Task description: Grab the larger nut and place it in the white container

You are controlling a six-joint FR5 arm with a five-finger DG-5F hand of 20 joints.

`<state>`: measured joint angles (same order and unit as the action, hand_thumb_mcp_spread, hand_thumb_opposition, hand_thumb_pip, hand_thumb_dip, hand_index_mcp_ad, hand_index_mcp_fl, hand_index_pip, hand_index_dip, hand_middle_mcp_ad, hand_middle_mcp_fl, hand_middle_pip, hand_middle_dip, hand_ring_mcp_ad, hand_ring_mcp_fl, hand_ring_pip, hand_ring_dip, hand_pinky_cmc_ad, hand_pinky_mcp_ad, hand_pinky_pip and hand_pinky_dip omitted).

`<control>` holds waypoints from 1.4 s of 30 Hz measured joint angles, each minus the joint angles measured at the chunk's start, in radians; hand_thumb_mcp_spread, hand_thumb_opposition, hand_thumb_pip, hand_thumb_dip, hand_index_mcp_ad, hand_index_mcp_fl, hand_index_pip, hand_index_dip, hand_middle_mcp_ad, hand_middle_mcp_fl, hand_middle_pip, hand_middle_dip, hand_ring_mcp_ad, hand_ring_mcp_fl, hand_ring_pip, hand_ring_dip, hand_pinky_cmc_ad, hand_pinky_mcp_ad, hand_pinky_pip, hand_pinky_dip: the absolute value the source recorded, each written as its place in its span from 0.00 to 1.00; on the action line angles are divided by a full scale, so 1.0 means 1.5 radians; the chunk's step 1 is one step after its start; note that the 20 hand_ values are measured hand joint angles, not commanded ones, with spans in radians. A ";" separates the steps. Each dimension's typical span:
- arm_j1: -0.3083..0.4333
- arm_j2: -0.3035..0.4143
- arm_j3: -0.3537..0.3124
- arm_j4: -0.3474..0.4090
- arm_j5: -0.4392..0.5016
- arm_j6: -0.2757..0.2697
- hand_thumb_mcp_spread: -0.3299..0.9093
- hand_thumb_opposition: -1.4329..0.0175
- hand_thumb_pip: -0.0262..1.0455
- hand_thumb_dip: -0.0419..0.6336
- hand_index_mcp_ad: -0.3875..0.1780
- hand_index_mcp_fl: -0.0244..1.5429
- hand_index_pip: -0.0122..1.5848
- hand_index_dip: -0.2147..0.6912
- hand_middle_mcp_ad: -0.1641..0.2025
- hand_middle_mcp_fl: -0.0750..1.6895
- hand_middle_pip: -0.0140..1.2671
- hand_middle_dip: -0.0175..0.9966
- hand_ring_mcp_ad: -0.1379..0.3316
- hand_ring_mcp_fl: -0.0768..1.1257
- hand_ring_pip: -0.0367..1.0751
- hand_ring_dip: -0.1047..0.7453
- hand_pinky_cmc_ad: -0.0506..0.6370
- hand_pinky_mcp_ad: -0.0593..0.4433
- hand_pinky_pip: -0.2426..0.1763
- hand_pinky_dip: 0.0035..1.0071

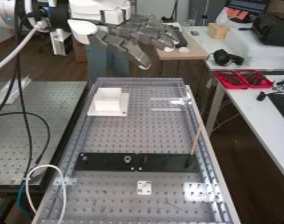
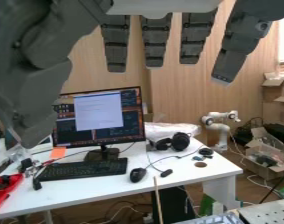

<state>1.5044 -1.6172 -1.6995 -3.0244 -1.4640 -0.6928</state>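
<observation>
Apparently Unladen, Robot Hand Hangs High Toward Table's Far End

The robot hand point(image 1: 131, 49) is poised over the perforated table point(image 1: 119, 132), its fingers point(image 2: 154, 45) spread and nearly straight, the thumb point(image 2: 34, 95) held well apart, with nothing seen pinched between them. Farther up the table, the white container point(image 1: 108, 99) sits on a white plate point(image 1: 121, 111). On the black bar point(image 1: 166, 162) stands the larger nut; a thin stick point(image 1: 195, 141) leans near the bar's other end. The container's contents cannot be told from here, but the larger nut is still on the bar, so the job is not finished.

The sound first step is a check of bar and container — before any descent. The nut must still be fetched, and the careful course is straight down, thumb and fingertip closing evenly on opposite sides, spare fingers kept off bar and stick. A level lift, clear passage over the container's rim and a low, gentle release would follow — haste could tip the nut or catch the wall.
</observation>
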 joint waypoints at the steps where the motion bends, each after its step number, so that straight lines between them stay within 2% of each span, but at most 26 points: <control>1: 0.001 0.003 -0.003 0.003 -0.003 0.001 0.36 0.46 0.63 0.28 0.46 0.07 0.17 0.28 0.65 0.04 0.11 0.26 0.64 0.06 0.11 0.30 0.60 0.74 0.31 0.59; 13: 0.006 0.009 -0.008 0.002 -0.017 0.006 0.36 0.46 0.63 0.28 0.46 0.07 0.16 0.28 0.65 0.04 0.11 0.26 0.64 0.06 0.11 0.30 0.60 0.74 0.31 0.59; 16: 0.008 0.010 -0.008 0.001 -0.018 0.004 0.36 0.46 0.59 0.28 0.46 0.07 0.16 0.28 0.65 0.04 0.11 0.26 0.64 0.06 0.11 0.30 0.60 0.74 0.31 0.59; 42: 0.006 0.009 -0.009 -0.003 -0.036 0.008 0.37 0.46 0.60 0.29 0.47 0.07 0.16 0.28 0.67 0.04 0.11 0.27 0.64 0.06 0.11 0.30 0.60 0.74 0.32 0.59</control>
<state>1.5129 -1.6038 -1.7124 -3.0288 -1.5177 -0.6803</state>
